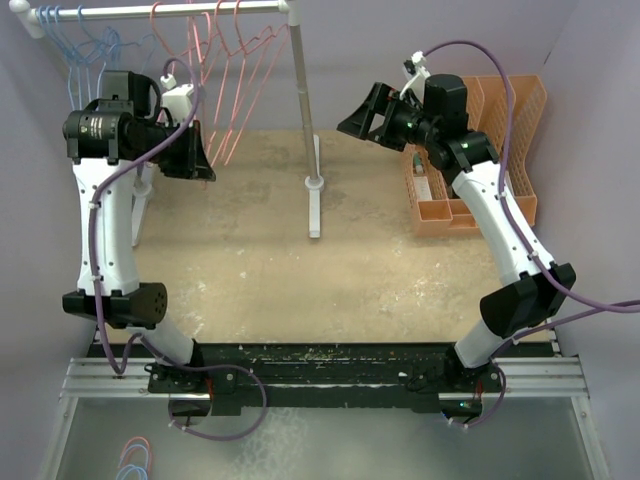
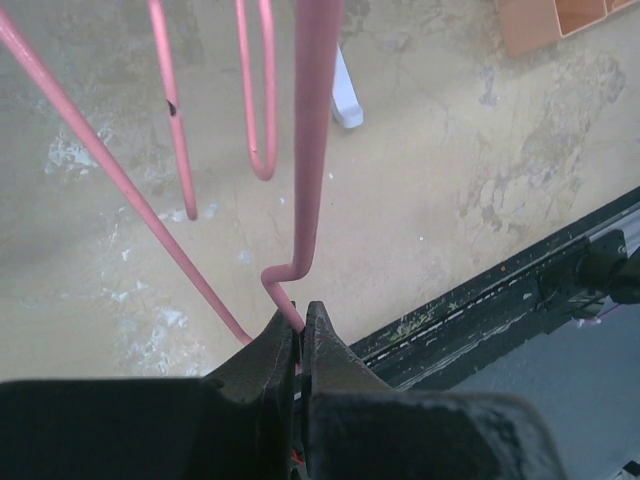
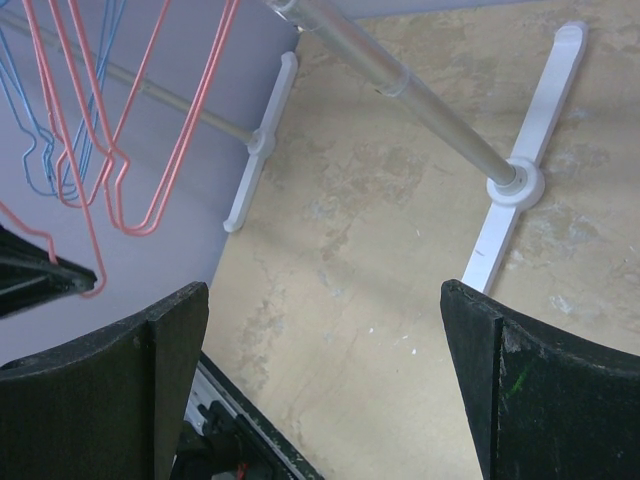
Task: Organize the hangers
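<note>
Purple walls (image 1: pixel 480 30) close round a worn tan tabletop (image 1: pixel 260 260), the white pole rack (image 1: pixel 303 100) along its far edge. On its rail (image 1: pixel 160 12) light blue hangers (image 1: pixel 85 50) bunch at the far-left corner, pink hangers (image 1: pixel 235 70) beside them toward the middle: roughly three blue and four pink, the wires overlapping too much for certainty. The left gripper (image 2: pixel 300 318) is clamped on the lower corner of one pink hanger (image 2: pixel 312 150); its wire runs up and away to the rail. The right gripper (image 1: pixel 362 118) gapes empty, well apart.

Even, diffuse bright light, soft shadows, no glare; left-wrist close-ups slightly soft, wrist views wide-angle, mildly distorted.
</note>
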You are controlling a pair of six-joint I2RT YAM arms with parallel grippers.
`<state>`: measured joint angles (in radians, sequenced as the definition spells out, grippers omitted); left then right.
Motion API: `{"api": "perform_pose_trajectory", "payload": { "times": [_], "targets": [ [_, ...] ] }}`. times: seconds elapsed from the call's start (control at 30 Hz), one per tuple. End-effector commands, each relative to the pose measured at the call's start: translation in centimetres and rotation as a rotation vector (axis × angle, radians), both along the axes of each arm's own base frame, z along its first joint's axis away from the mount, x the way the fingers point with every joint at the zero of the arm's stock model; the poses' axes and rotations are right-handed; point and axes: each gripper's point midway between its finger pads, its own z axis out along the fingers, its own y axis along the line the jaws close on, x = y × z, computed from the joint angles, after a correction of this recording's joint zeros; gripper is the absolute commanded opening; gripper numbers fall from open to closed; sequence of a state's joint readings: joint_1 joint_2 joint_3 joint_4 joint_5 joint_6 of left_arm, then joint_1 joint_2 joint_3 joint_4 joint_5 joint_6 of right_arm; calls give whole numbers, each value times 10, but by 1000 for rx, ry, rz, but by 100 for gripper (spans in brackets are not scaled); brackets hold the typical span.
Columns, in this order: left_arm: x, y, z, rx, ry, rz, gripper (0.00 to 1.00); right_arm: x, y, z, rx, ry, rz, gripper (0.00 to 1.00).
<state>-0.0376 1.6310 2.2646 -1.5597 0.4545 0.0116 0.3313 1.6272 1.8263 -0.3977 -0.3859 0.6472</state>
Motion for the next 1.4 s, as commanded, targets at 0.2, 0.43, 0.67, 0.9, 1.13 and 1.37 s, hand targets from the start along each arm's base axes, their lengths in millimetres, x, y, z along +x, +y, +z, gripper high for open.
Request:
{"api": "perform_pose_trajectory", "payload": {
  "times": [0.2,0.43,0.67,0.9,1.13,1.37],
  "targets": [
    [41,5,14,-100,-55,-15,0,-11,0,37,51,-77,23,100],
    [57,8,32,-86,-143,-19,0,-8,2,35,56,-70,27,100],
    [77,10,11,-110,-79,-14,0,-7,7,25,70,-43,43,100],
    [90,14,4,-128,-66,-13,0,-6,6,20,64,-38,43,100],
    [99,13,-7,-146,-38,-17,0,-4,8,16,63,-31,47,100],
    [98,14,-7,-150,-36,-20,8,-3,9,10,63,-21,48,100]
  ]
}}
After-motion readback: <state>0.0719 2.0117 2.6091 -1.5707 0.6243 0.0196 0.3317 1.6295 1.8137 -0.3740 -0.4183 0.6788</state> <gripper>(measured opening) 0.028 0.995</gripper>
